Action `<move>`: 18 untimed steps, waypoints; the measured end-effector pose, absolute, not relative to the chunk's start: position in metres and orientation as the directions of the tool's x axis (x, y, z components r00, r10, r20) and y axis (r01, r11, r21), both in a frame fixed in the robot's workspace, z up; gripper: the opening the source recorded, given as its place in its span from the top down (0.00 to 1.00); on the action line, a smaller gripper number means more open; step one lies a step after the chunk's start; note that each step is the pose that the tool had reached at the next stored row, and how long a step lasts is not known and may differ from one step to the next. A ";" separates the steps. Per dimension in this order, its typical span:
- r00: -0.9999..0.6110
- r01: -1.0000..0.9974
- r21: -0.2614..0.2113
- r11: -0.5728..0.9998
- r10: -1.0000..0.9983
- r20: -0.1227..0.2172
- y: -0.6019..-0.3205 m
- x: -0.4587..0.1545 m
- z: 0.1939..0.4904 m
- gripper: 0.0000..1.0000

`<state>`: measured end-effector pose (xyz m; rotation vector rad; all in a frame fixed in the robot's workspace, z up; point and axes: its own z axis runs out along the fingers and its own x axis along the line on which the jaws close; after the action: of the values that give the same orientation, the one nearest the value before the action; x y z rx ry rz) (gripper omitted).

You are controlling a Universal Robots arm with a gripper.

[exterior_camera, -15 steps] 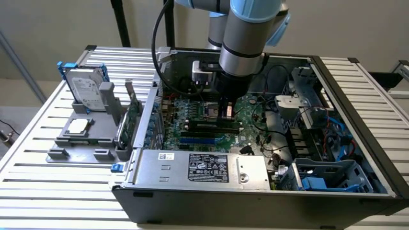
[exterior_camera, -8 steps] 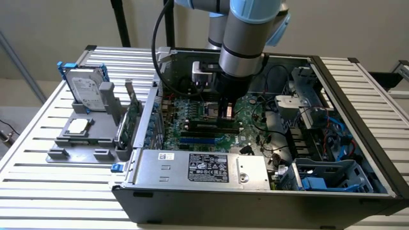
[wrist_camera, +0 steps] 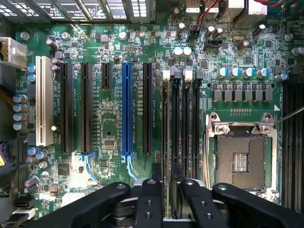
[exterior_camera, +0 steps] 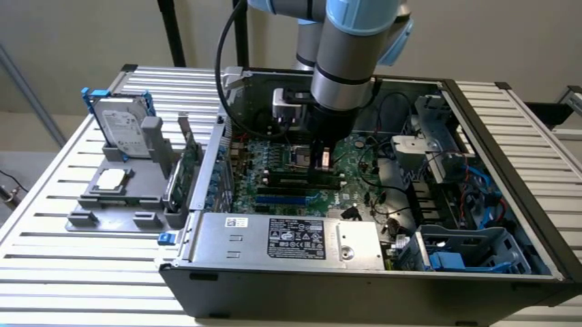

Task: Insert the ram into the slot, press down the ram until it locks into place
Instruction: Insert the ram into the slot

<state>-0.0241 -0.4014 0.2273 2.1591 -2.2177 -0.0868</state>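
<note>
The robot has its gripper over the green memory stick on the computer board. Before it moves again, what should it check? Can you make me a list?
1. Jaws shut on the ram: no.
2. Gripper over the slot: ok.
3. Ram lying along the slot, not crossways: ok.
4. Ram clicked all the way in: cannot tell.
5. Slot's end clips open: cannot tell.
6. CPU socket beside the slot, untouched: ok.
</note>
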 end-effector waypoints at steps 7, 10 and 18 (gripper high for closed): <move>-0.027 -0.997 0.072 0.026 -1.000 -0.007 -0.401 -0.029 0.247 0.73; -0.027 -0.997 0.071 0.026 -1.000 -0.007 -0.401 -0.035 0.251 0.73; -0.027 -0.997 0.071 0.026 -1.000 -0.007 -0.401 -0.037 0.251 0.89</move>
<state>-0.0375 -0.4013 0.2511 2.1594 -2.2179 -0.0870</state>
